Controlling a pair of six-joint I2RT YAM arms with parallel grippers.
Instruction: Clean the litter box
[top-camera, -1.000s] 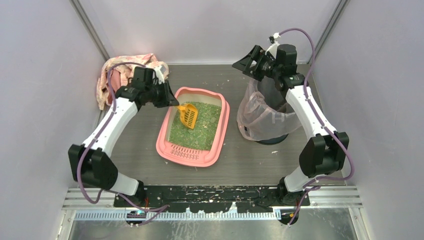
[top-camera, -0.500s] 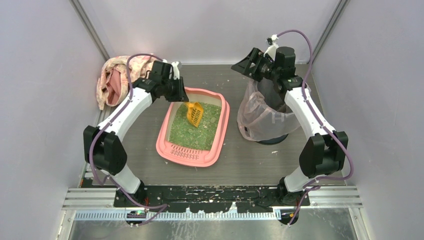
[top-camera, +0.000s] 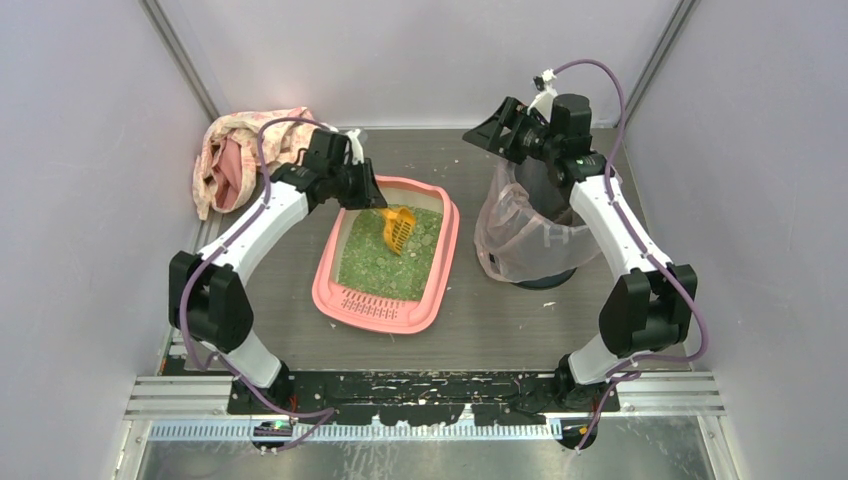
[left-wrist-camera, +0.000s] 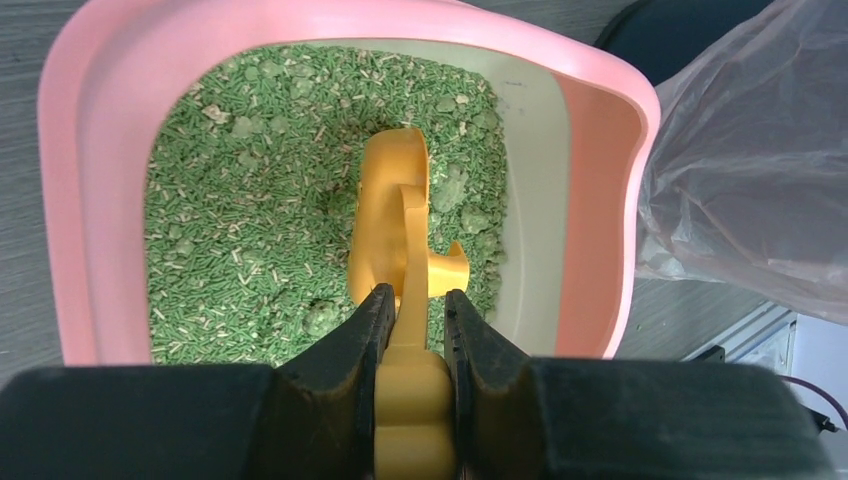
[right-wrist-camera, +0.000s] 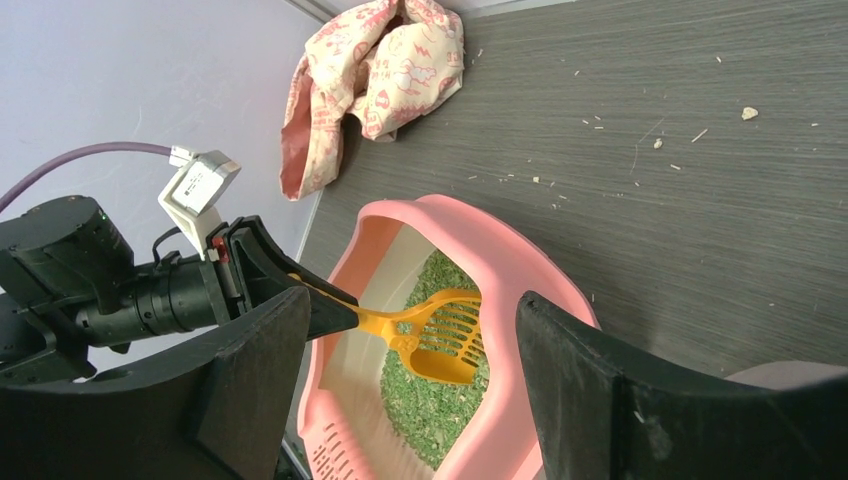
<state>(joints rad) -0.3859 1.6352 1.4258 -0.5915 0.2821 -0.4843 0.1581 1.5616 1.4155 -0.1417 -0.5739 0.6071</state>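
Over the litter box (left-wrist-camera: 90, 200), the left jaws clamp an orange scoop (left-wrist-camera: 385, 230).

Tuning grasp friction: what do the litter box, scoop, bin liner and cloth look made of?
litter box: pink moulded plastic, smooth semi-gloss; one-piece rounded rim.
scoop: rigid orange plastic with moulded slots and a slight sheen.
bin liner: thin translucent plastic film, crinkled, with glossy highlights.
cloth: printed fabric, matte, lying in soft folds; the fibre cannot be told.

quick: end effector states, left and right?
Left end effector: closed on the yellow scoop, at its handle.
Right end effector: open, holding nothing.
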